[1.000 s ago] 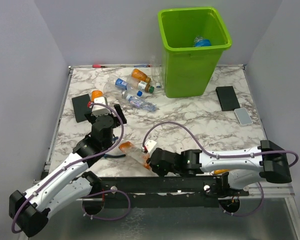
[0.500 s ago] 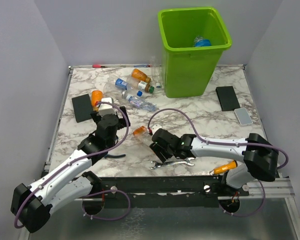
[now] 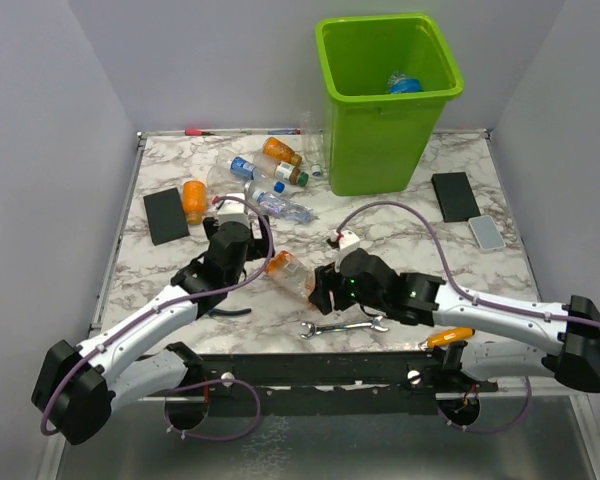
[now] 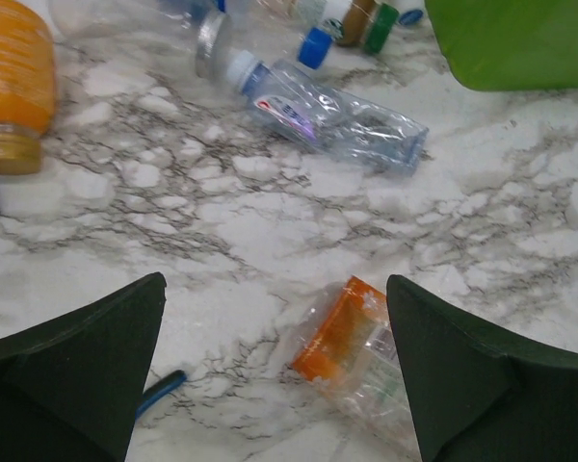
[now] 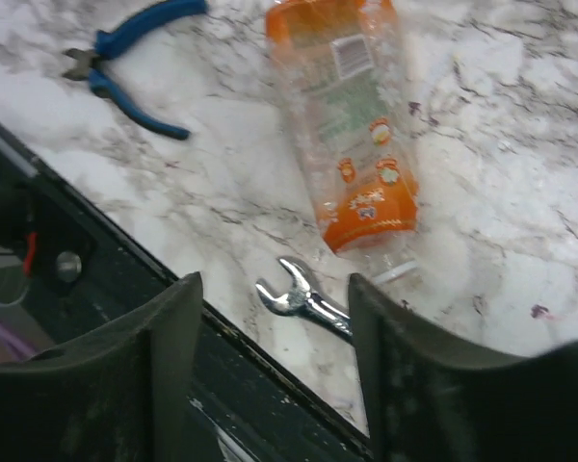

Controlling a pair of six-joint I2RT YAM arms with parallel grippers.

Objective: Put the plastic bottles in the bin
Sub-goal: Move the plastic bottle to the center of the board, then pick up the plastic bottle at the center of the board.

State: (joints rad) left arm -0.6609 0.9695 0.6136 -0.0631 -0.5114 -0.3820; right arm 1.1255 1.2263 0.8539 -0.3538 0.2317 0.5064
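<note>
A crushed clear bottle with an orange label (image 3: 290, 275) (image 4: 352, 351) (image 5: 352, 125) lies on the marble table between my two grippers. My left gripper (image 3: 250, 258) (image 4: 275, 289) is open just left of it, nothing between its fingers. My right gripper (image 3: 323, 292) (image 5: 275, 284) is open just right of it, empty, over the silver wrench (image 5: 303, 298). More plastic bottles (image 3: 270, 170) lie behind, with a clear one (image 3: 280, 207) (image 4: 328, 115) and an orange one (image 3: 193, 200) (image 4: 14, 87). The lime-green bin (image 3: 390, 100) stands at the back with a bottle (image 3: 404, 83) inside.
The wrench (image 3: 345, 327) and an orange-handled screwdriver (image 3: 450, 337) lie near the front edge, blue pliers (image 3: 225, 312) (image 5: 125, 58) at the front left. Black pads (image 3: 165, 215) (image 3: 455, 195) and a grey slab (image 3: 486, 232) sit at the sides.
My right gripper carried the orange-labelled bottle from the front edge toward the middle, opened and let it go. My left gripper moved right toward it.
</note>
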